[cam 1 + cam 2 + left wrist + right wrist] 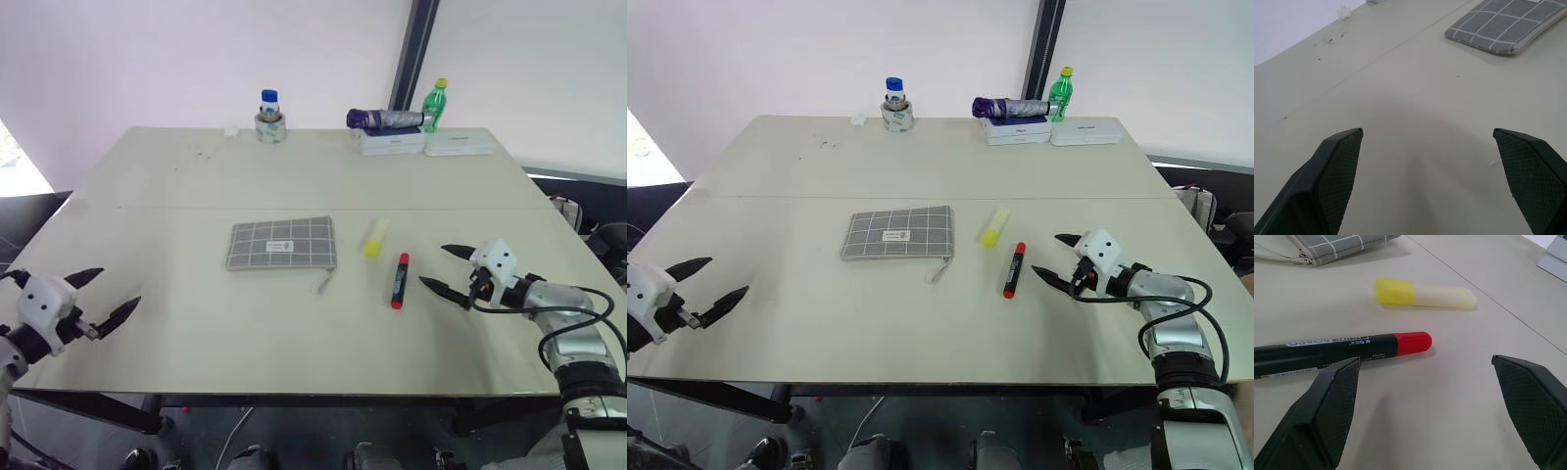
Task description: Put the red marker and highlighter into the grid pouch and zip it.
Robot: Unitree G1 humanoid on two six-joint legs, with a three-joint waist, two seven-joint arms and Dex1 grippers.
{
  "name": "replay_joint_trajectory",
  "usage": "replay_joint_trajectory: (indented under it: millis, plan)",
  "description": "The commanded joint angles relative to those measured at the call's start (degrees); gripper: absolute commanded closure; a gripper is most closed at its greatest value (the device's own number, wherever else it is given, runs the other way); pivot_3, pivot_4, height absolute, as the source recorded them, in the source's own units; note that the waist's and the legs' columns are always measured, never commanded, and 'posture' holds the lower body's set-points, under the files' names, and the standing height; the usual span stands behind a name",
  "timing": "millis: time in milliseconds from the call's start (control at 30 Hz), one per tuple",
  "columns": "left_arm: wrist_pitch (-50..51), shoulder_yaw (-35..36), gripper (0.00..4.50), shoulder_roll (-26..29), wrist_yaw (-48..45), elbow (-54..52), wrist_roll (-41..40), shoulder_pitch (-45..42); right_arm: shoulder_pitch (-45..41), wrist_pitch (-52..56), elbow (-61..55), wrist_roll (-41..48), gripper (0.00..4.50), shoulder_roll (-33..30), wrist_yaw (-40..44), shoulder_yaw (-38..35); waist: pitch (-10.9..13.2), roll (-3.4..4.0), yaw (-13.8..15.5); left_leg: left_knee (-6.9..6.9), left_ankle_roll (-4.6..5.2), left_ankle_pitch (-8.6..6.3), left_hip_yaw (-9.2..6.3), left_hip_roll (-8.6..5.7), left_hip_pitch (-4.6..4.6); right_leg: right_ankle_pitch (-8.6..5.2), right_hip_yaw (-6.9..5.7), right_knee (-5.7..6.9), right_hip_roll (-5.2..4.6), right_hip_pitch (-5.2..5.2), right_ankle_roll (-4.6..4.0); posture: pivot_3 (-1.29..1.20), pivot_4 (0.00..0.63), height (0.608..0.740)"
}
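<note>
Mid-frame on the bench [176, 196] lie the grid pouch [281, 244], the highlighter [375, 238] and the red marker [400, 280]. The right tool [450, 268], at the frame's right, and the left tool [106, 293], lower left, both gape released, grasping nothing.

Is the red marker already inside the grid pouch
No, the red marker lies bare on the table, apart from the grid pouch and beside the highlighter.
</note>
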Motion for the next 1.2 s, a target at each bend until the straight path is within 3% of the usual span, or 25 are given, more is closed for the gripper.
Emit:
replay_joint_trajectory:
  millis: [33,233,433,533,733,767,933,1200]
  plan:
    - [-2.11,0.46,0.00,0.69,0.94,0.02,0.31,-1.00,-0.56,0.24,-2.85,0.87,0.05,0.26,-0.35,-0.40,0.00,0.00,0.04,0.00,0.00,0.00,0.00,0.00,0.00,0.00,0.00,0.00,0.00,0.00,0.00,0.00,0.150,0.740]
    - [-4.55,-0.54,0.00,0.64,1.71,0.77,1.84,-1.88,-0.92,2.07,-6.31,0.84,0.05,1.56,-0.90,0.46,0.00,0.00,-0.01,0.00,0.00,0.00,0.00,0.00,0.00,0.00,0.00,0.01,0.00,0.00,0.00,0.00,0.150,0.740]
    - [-10.33,-5.25,0.00,1.08,6.08,6.75,8.37,-8.95,-5.68,8.68,-11.47,-0.02,0.05,9.47,-7.99,3.19,0.00,0.00,-0.01,0.02,-0.01,0.01,0.00,0.01,0.01,0.00,0.00,0.06,0.03,-0.01,0.00,0.00,0.150,0.740]
    - [-13.26,-7.72,0.00,1.23,7.41,10.45,10.72,-13.15,-9.08,9.46,-11.69,-2.38,0.97,13.40,-12.11,5.60,0.00,0.00,-0.04,0.02,-0.01,0.01,0.02,0.01,0.00,0.00,0.00,0.07,0.03,-0.04,0.00,0.00,0.150,0.740]
    - [-21.43,-12.52,0.00,3.41,9.77,22.30,16.71,-20.98,-16.67,6.43,-4.07,-13.10,4.14,19.41,-23.15,12.11,0.00,0.00,-0.13,0.01,-0.01,0.01,0.10,0.01,-0.04,0.00,-0.01,0.08,0.03,-0.13,0.00,0.00,0.150,0.740]
    - [-22.29,-13.03,0.00,3.65,10.02,24.08,17.11,-22.15,-18.25,6.24,-1.39,-14.91,4.45,20.37,-25.75,13.04,0.00,0.00,-0.15,0.01,-0.01,0.01,0.11,0.01,-0.04,0.00,-0.01,0.08,0.01,-0.13,0.00,0.00,0.150,0.740]
    - [-25.50,-15.38,0.00,3.59,10.92,29.33,18.35,-25.58,-27.05,1.21,14.14,-24.97,4.45,23.94,-40.96,17.56,0.00,0.00,-0.42,-0.02,-0.02,0.01,0.22,0.02,-0.09,0.00,-0.01,0.12,-0.02,-0.26,0.00,0.00,0.150,0.740]
    - [-27.32,-17.35,0.00,2.54,11.50,30.17,17.92,-25.71,-36.45,-1.82,33.46,-31.17,4.45,28.71,-51.12,21.80,0.00,0.00,-2.86,-0.08,-0.03,0.02,0.78,0.26,-0.11,0.00,-0.06,0.16,-0.08,-0.36,0.00,0.00,0.150,0.740]
